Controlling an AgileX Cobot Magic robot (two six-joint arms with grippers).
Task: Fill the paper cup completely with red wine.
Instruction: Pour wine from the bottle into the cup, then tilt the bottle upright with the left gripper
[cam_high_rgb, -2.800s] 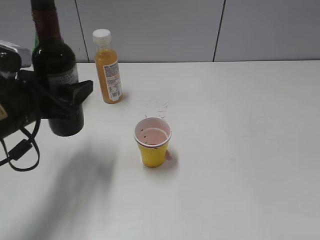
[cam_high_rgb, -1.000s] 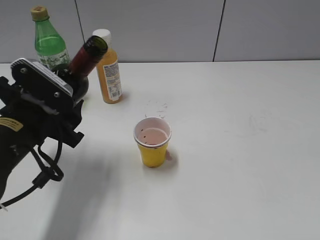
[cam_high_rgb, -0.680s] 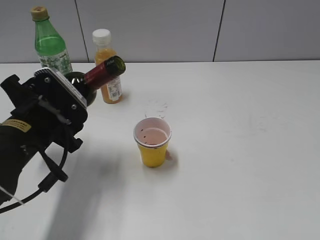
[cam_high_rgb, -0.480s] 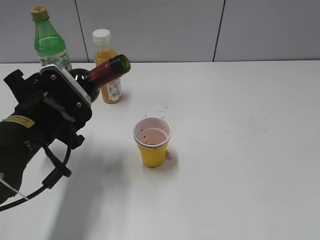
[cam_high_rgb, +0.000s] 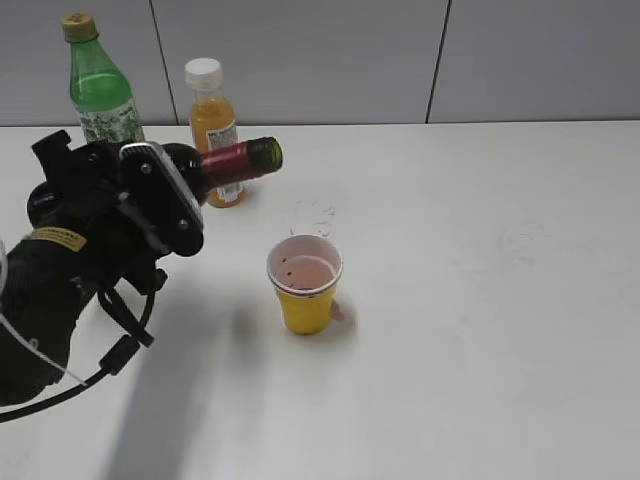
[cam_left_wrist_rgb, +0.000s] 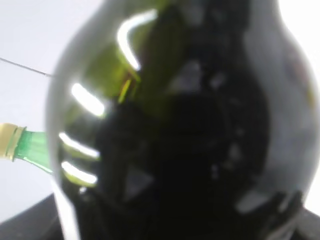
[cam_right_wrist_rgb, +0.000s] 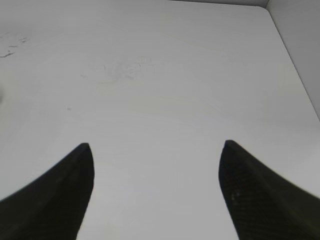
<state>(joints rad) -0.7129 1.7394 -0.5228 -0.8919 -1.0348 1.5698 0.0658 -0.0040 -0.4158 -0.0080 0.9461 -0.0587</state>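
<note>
The yellow paper cup (cam_high_rgb: 305, 285) stands upright in the middle of the white table, its pinkish inside showing only a few dark specks. My left gripper (cam_high_rgb: 150, 205) is shut on the dark green wine bottle (cam_high_rgb: 232, 161), held tipped almost level, its maroon neck pointing right and its mouth above and left of the cup. No wine is flowing. The bottle's dark glass (cam_left_wrist_rgb: 180, 130) fills the left wrist view. My right gripper (cam_right_wrist_rgb: 155, 160) is open and empty over bare table; it is out of the exterior view.
An orange juice bottle with a white cap (cam_high_rgb: 210, 105) stands behind the wine bottle's neck. A bright green soda bottle (cam_high_rgb: 98, 95) stands at the back left and shows in the left wrist view (cam_left_wrist_rgb: 25, 145). A wet smear (cam_high_rgb: 315, 213) lies behind the cup.
My left arm has tipped the wine bottle from upright to nearly level and carried its mouth rightward toward the cup. The cup and the other bottles have not moved.
</note>
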